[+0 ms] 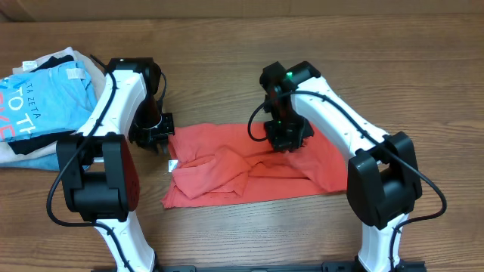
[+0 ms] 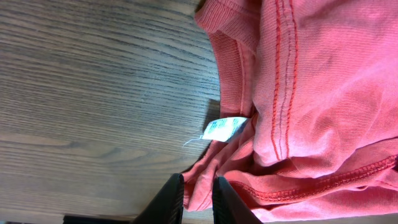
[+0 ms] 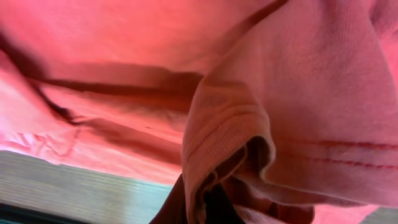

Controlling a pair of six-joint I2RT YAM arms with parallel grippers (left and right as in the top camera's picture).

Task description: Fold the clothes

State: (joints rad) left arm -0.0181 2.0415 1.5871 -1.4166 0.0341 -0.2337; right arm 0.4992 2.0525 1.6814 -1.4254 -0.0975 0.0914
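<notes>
The coral-red T-shirt [image 1: 249, 168] lies crumpled and partly folded on the wood table, its lettering hidden. My left gripper [image 1: 156, 139] is at the shirt's left edge. In the left wrist view its fingers [image 2: 194, 200] are slightly open over the shirt's hem [image 2: 292, 93], close to a white label [image 2: 225, 129]. My right gripper [image 1: 286, 140] sits on the shirt's upper middle. In the right wrist view its fingers [image 3: 200, 205] are shut on a seamed fold of the shirt [image 3: 280, 106], which drapes over them and hides most of them.
A pile of other clothes lies at the back left, with a light blue printed tee [image 1: 41, 106] on top of beige fabric [image 1: 66, 57]. Both arm bases stand at the table's front edge.
</notes>
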